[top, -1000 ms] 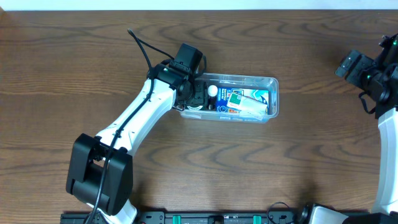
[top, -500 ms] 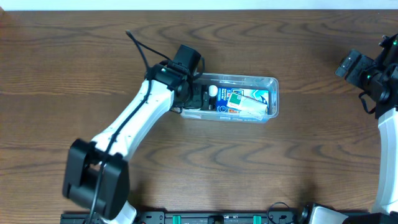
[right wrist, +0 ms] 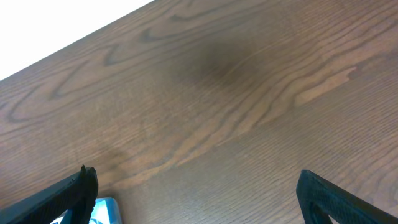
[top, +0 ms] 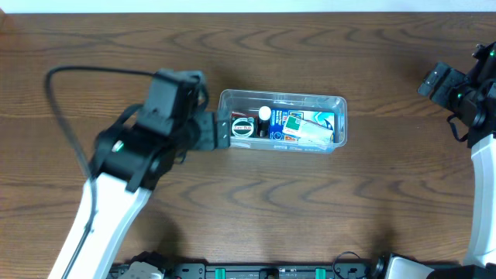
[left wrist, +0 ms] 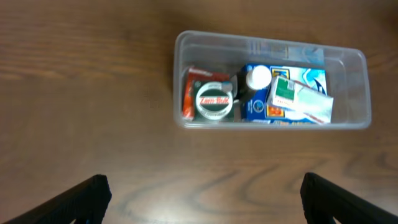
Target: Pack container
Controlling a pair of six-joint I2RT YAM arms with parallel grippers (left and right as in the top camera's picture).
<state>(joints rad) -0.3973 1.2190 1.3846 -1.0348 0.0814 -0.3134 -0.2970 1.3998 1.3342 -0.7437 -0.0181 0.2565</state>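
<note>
The container point(top: 342, 116), a clear plastic tub, lies mid-table. It holds a round green-and-white tin point(top: 243, 128), a small white-capped bottle point(top: 265, 115) and blue and green packets point(top: 310, 125). In the left wrist view the container point(left wrist: 356, 93) lies ahead with the tin point(left wrist: 214, 101) at its left end, beside a red packet point(left wrist: 188, 99) and the bottle point(left wrist: 258, 78). My left gripper point(top: 221, 130) hovers by the tub's left end, open and empty point(left wrist: 202, 199). My right gripper point(top: 435, 81) rests far right, open over bare wood point(right wrist: 199, 199).
The brown wooden table point(top: 310, 201) runs out to a white edge at the back point(top: 248, 5). A light-blue object point(right wrist: 102, 208) peeks in beside my right gripper's left finger. The left arm's black cable point(top: 77, 74) loops over the left side.
My left gripper has opened, left the tin in the container's left end, and drawn up and back to the left, out of the tub. The right arm has not moved.
</note>
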